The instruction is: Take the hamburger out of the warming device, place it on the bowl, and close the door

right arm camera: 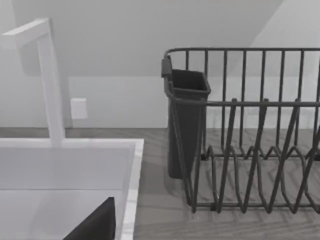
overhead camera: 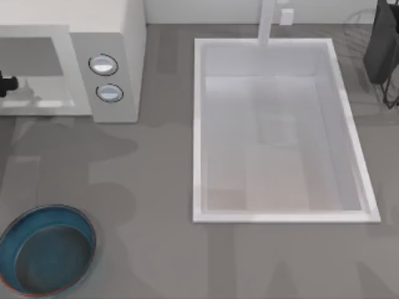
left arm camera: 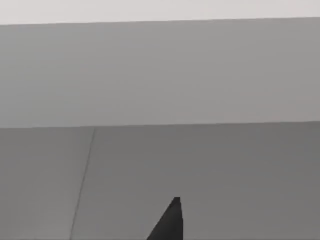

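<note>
Spanning grey table [overhead camera: 156,205], white sink [overhead camera: 199,124].

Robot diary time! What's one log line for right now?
left gripper: at warming device opening | bowl: holds nothing, table's front left | right arm: parked by dish rack

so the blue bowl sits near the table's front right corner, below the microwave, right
Not quite. In the top view the bowl sits near the front left corner, not the right. It is indeed below the warming device; the sink takes up the right side.
</note>
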You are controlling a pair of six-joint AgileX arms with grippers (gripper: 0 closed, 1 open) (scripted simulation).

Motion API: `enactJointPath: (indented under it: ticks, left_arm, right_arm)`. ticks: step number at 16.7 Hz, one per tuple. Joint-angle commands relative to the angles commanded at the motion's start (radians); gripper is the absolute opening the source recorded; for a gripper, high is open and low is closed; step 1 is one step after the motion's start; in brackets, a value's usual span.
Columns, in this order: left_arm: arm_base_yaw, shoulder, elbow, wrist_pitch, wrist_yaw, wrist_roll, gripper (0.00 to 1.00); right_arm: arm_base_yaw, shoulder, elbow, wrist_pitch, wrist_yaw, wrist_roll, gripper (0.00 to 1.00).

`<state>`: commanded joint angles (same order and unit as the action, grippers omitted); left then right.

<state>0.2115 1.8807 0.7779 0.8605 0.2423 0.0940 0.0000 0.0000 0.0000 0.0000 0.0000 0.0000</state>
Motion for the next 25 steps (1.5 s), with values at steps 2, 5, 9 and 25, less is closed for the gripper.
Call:
enactJointPath:
  ticks: [2,5,9,25]
  left_arm:
    - [-0.004,0.0,0.005,-0.009,-0.003,-0.009,0.0]
    - [-0.037,-0.004,0.047,-0.095,-0.033,-0.097,0.0]
    - [-0.129,-0.006,0.155,-0.341,-0.117,-0.367,0.0]
    - [-0.701,0.173,0.566,-1.921,-0.664,-2.225,0.0]
  right_arm:
    - [0.0,0.0,0.0,0.0,0.0,0.0,1.0]
    - [0.0,0.0,0.0,0.0,0.0,0.0,1.0]
    - [0.0,0.0,0.0,0.0,0.0,0.0,1.0]
    - [0.0,0.0,0.0,0.0,0.0,0.0,1.0]
